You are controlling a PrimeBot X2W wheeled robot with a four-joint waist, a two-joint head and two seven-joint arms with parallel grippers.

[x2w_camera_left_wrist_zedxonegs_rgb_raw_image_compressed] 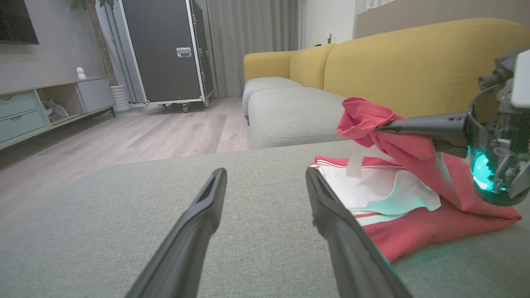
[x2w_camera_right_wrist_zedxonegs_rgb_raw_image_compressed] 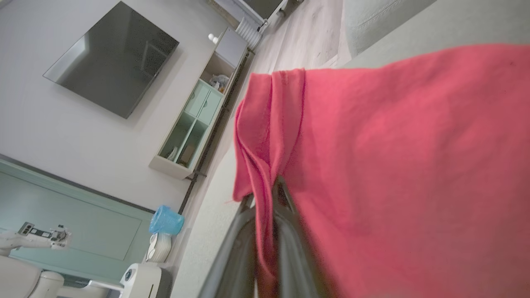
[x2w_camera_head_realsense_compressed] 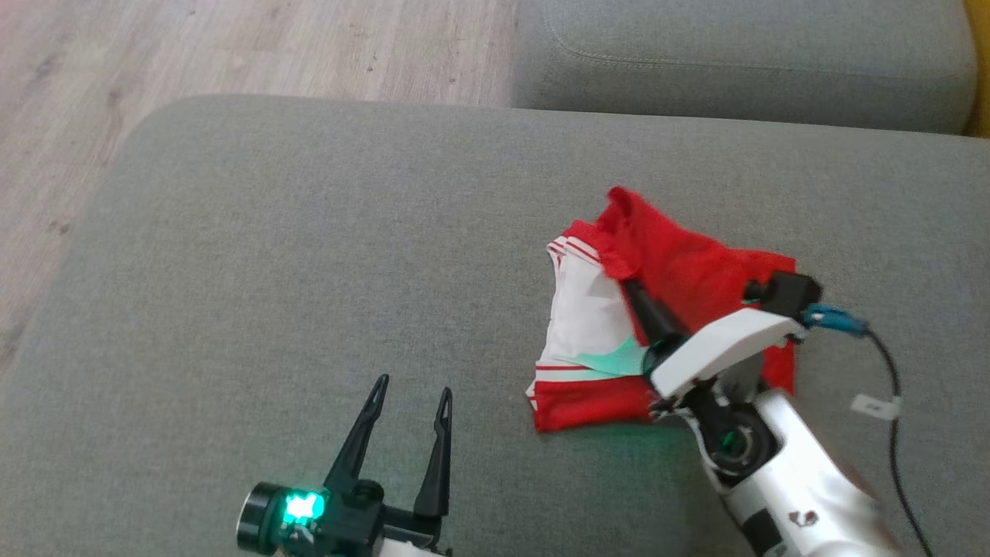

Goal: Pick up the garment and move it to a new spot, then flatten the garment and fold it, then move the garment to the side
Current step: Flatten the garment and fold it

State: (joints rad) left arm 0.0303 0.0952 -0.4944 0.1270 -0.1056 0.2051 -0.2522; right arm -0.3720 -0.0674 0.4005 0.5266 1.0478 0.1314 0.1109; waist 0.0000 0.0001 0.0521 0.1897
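Head view: right gripper (x2w_camera_head_realsense_compressed: 628,285), pressed together, pinches a raised red edge of the red-and-white fabric garment (x2w_camera_head_realsense_compressed: 688,263), whose remainder lies flat and partly folded beneath it on the grey upholstered cushion (x2w_camera_head_realsense_compressed: 271,255). Left gripper (x2w_camera_head_realsense_compressed: 414,385) is spread, empty, and well apart from the cloth. Judged mid-fold; the flat fold and the move aside are not yet done.

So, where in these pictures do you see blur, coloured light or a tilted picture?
Head view: a green lamp glares below the left gripper; the right forearm is smeared. Left wrist view: sharp, with a teal glow on the white of the garment. Right wrist view: picture tilted, garment and right gripper soft near the lens.
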